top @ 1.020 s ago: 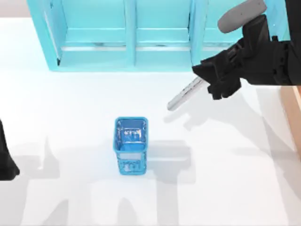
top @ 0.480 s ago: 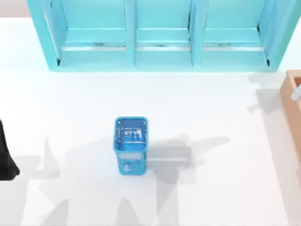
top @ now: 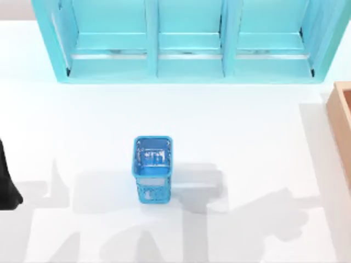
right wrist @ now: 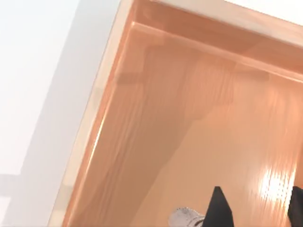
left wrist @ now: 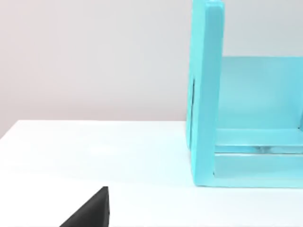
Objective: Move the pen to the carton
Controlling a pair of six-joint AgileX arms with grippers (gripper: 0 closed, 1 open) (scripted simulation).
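Observation:
In the right wrist view the carton (right wrist: 156, 118) shows its orange-brown floor and thick tan walls from above. My right gripper (right wrist: 258, 205) hangs over that floor, open, with bare carton floor between its two dark fingertips. The pen (right wrist: 185, 218) shows just its silver-grey end, beside one fingertip and outside the gap; I cannot tell whether it rests on the floor. In the top view a strip of the carton (top: 343, 129) shows at the right edge of the table. My left arm (top: 5, 186) is parked at the left edge.
A big turquoise shelf unit (top: 186, 38) runs along the back of the table, and its end panel (left wrist: 206, 94) stands near the left arm. A small blue mesh cup (top: 152, 169) stands upright mid-table. An arm's shadow lies on the white tabletop at front right.
My right arm carried the pen rightward out of the top view to over the carton. Its shadow has shifted to the front right. The left arm and the cup have not moved.

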